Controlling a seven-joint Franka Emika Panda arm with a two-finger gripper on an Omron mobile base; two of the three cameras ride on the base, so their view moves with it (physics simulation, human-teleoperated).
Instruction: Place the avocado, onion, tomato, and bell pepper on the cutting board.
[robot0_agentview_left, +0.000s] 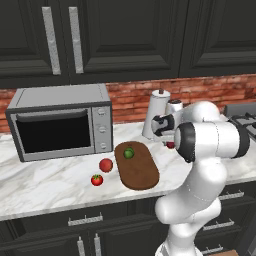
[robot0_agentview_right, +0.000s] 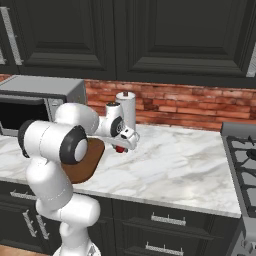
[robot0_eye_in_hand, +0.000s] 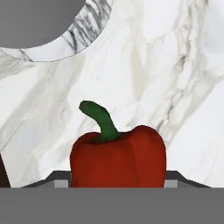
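Avocado (robot0_agentview_left: 128, 153) sits on the cutting board (robot0_agentview_left: 140, 172), toward its far end, on the marble counter (robot0_agentview_left: 45, 180). Two red items lie off the board's left edge: a round onion (robot0_agentview_left: 105, 165) just beside it and a tomato (robot0_agentview_left: 97, 180) nearer the counter's front edge. Past the board's right side, in front of the paper towel roll (robot0_agentview_left: 156, 112), the gripper (robot0_agentview_right: 120, 148) has its jaws clamped on the red bell pepper (robot0_eye_in_hand: 118, 159), which lies on its side with its green stem toward the back wall. A microwave (robot0_agentview_left: 60, 122) stands at the back left.
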